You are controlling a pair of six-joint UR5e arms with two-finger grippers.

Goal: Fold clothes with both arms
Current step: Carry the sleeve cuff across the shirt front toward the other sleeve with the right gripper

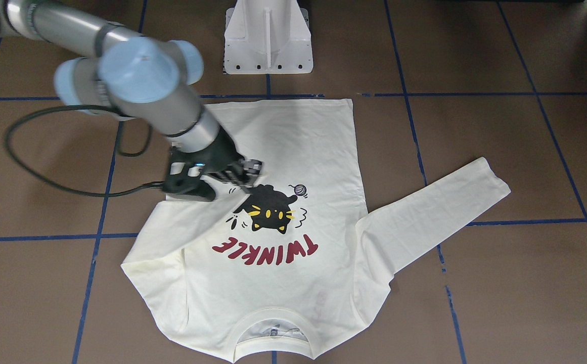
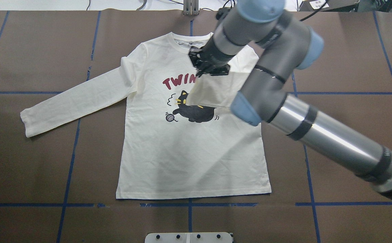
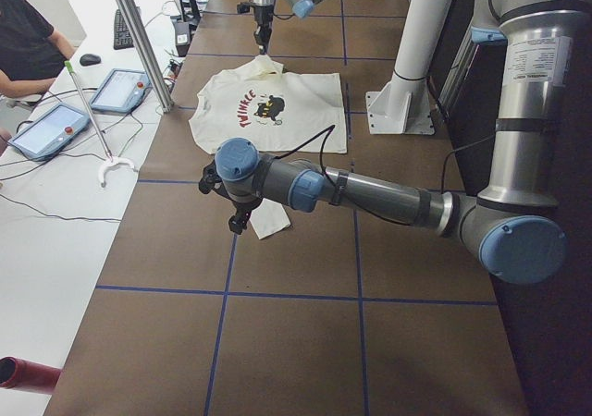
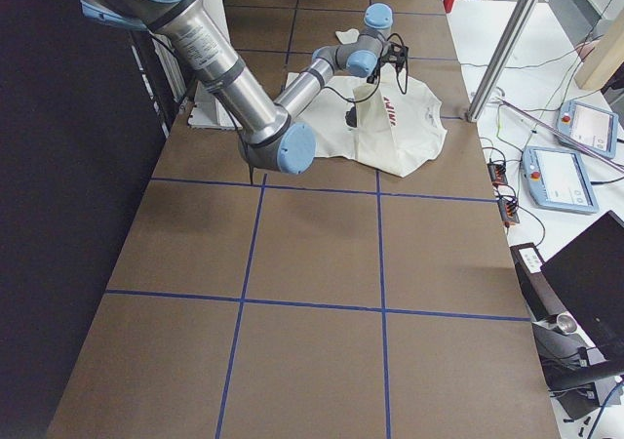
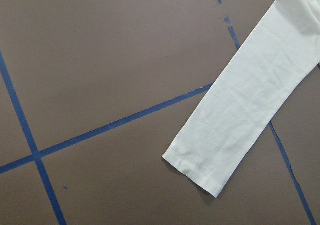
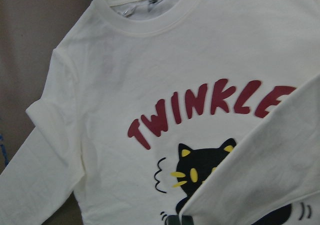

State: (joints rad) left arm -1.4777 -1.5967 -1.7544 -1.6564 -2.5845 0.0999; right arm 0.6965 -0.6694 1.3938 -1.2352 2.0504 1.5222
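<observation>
T-shirt (image 2: 189, 152) lies flat — one sleeve (image 2: 212, 92) held over the cat print (image 2: 196, 113), pinched by the right gripper (image 2: 201, 72).

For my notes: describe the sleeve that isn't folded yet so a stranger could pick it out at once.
On the brown table lies a cream T-shirt with a black cat print. One sleeve stretches out flat from it onto bare table on the robot's left side. The other sleeve is lifted across the chest print in the right gripper.
</observation>
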